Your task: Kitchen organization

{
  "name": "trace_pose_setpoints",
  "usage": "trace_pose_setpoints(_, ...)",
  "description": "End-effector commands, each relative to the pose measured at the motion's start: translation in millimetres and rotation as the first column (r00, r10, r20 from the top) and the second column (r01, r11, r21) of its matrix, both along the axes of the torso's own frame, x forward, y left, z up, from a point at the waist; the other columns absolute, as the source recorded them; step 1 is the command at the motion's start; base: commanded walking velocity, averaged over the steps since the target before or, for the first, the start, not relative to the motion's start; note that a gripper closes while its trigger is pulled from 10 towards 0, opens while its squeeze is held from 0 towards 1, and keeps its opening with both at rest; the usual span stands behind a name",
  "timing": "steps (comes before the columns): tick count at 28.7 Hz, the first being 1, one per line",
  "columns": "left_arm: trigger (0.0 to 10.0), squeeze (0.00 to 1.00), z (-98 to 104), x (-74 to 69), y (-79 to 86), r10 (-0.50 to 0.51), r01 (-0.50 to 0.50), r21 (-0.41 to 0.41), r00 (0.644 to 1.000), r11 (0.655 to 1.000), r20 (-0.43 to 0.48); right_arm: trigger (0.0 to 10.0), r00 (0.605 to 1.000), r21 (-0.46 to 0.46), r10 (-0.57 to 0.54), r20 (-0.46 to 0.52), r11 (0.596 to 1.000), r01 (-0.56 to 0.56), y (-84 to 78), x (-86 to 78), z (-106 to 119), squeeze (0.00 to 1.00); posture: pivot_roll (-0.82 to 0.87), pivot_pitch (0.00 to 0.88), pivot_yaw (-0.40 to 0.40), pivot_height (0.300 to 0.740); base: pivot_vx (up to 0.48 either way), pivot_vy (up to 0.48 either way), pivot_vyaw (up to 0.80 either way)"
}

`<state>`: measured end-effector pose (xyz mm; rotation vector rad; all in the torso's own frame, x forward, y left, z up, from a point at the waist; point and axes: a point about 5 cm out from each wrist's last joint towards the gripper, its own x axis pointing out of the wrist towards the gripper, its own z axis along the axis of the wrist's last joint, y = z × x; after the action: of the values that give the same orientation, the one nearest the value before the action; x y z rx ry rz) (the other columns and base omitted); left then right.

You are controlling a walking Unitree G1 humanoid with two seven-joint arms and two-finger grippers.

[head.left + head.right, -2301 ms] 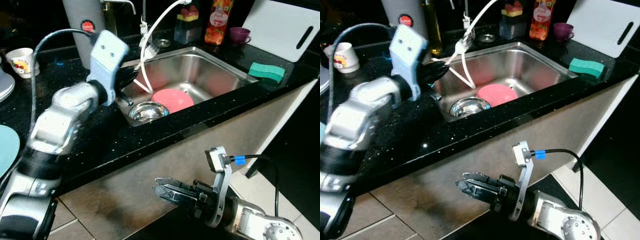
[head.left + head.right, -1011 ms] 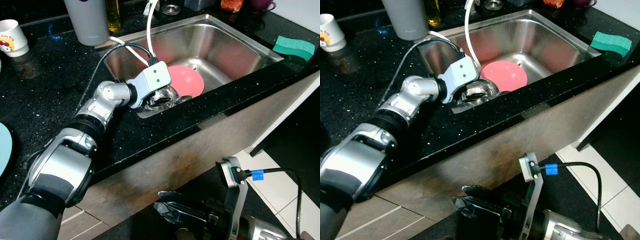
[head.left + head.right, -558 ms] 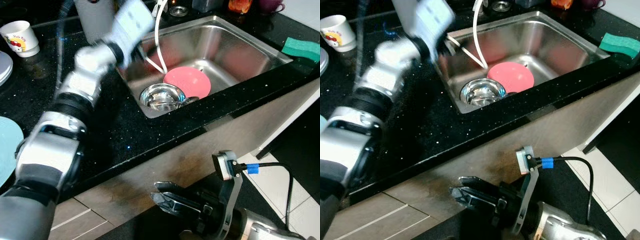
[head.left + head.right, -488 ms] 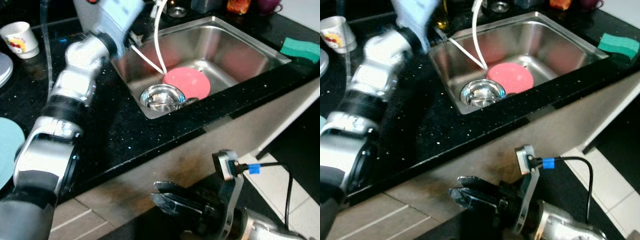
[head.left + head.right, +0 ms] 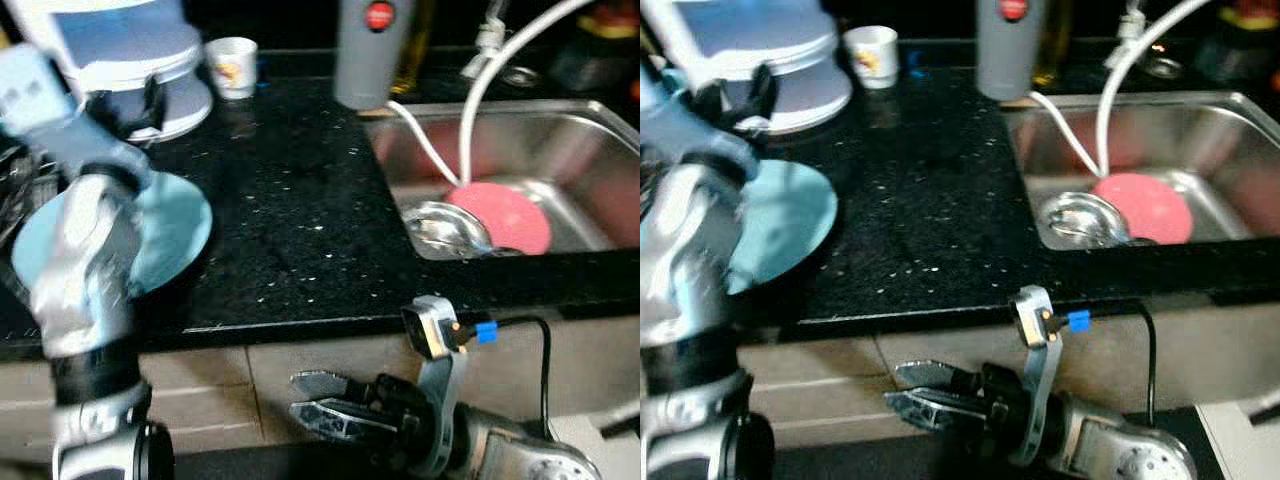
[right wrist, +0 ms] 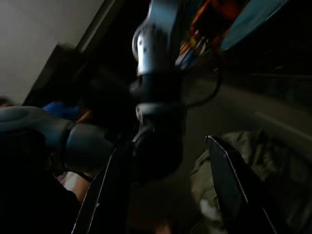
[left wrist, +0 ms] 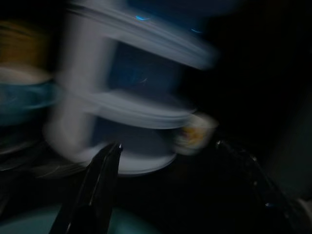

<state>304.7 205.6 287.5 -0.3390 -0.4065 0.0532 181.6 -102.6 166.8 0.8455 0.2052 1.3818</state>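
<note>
Black worktop (image 5: 300, 190), view now swung leftward since half a second ago, so the sink (image 5: 590, 150) sits at the right edge. Left arm, formerly raised beside the sink, has come across to the left; left gripper (image 7: 165, 161) hangs above the light-blue plate (image 5: 170, 235), fingers (image 7: 100, 185) spread wide and empty, facing a white stacked storage unit and a small printed cup (image 5: 231, 65). Pink plate (image 5: 505, 215) and steel bowl (image 5: 445, 228) lie touching in the sink, as before, white hose (image 5: 480, 90) curving above. Right gripper (image 5: 318, 400) hangs low before the cabinet front, fingers parted, empty, shifted somewhat sideways.
</note>
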Motion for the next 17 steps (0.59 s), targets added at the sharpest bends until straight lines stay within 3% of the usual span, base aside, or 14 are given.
trace_pose_setpoints(1, 10.0, 0.0, 5, -8.4, -4.9, -0.011, 0.011, 0.001, 1.0, 1.0, 0.01, 10.0, 1.0, -0.003, 0.01, -0.001, 1.0, -0.01, -0.4, 0.0, -3, 0.0, 0.11, 0.027, -0.002, 0.74, 0.0, 0.0, 0.79)
trace_pose_setpoints(6, 10.0, 0.0, 4, -27.0, -32.8, -0.149, 0.15, -0.018, 0.989, 0.989, 0.016, 10.0, 1.0, 0.006, 0.023, -0.002, 1.0, -0.023, -1.7, 1.8, -4, 0.0, 0.11, 0.023, -0.006, 0.74, 0.0, 0.0, 0.79)
trace_pose_setpoints(12, 10.0, 0.0, 7, -42.0, -49.1, -0.247, 0.247, -0.016, 0.969, 0.969, -0.006, 10.0, 1.0, 0.012, 0.031, 0.004, 0.999, -0.031, -1.8, 3.2, -6, 0.0, 0.12, 0.024, 0.003, 0.74, 0.0, 0.0, 0.79)
trace_pose_setpoints(17, 10.0, 0.0, -4, -53.7, -36.1, -0.214, 0.216, 0.017, 0.974, 0.976, -0.072, 10.0, 0.999, 0.025, 0.032, 0.005, 0.999, -0.032, -1.5, 2.9, -6, 0.0, 0.12, 0.025, 0.007, 0.74, 0.0, 0.0, 0.79)
